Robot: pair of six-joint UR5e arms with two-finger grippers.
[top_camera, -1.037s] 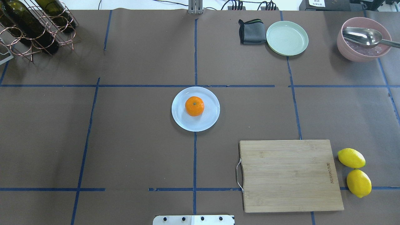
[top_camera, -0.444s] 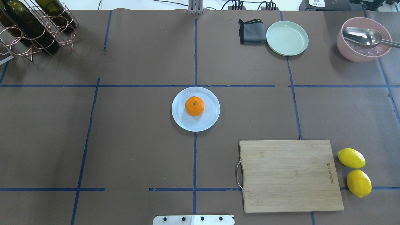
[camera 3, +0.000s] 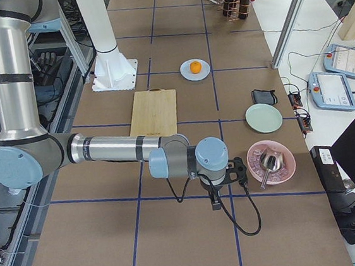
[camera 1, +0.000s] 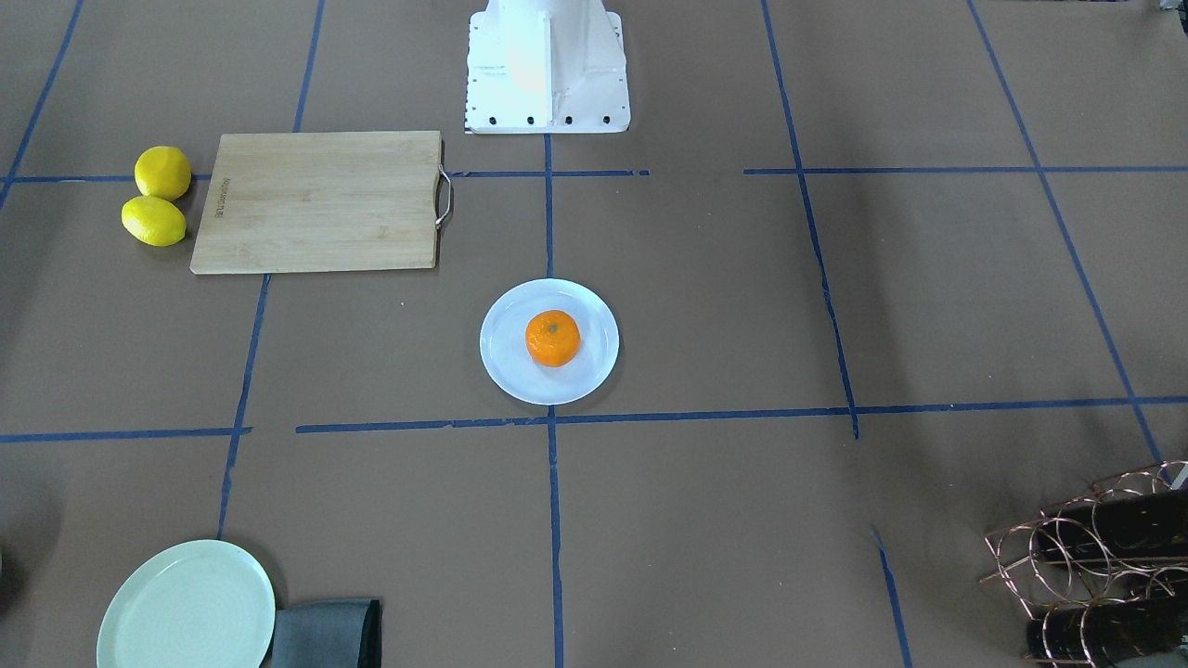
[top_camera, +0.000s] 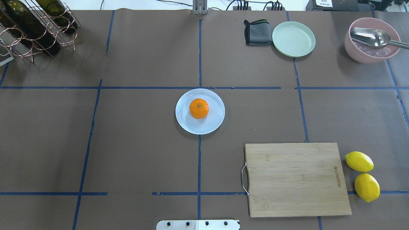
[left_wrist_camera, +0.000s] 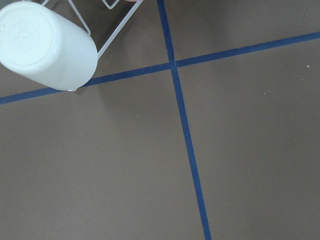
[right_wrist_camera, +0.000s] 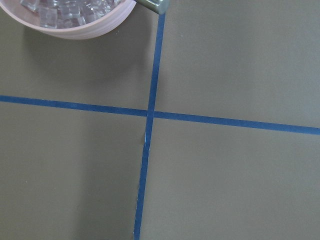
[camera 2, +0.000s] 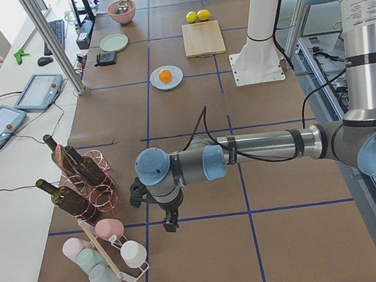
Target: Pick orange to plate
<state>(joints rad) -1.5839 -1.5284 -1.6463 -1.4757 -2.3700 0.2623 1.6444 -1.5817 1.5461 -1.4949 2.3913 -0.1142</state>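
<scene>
Your orange (top_camera: 199, 108) sits centred on the plate (top_camera: 213, 124), well apart from both end effectors, so the task looks done. The left end effector (camera 2: 168, 221) and right end effector (camera 3: 214, 201) hang over opposite ends of the bench (top_camera: 127, 143) (likely parked clear); released or clenched, I cannot tell.

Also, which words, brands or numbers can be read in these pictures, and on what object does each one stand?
Cutting board: a short brand mark near one short edge, too small to read.
White label at the overhead view's top right edge: print too blurred to read.
Orange and plate: no text.
Nothing else is readable.
</scene>
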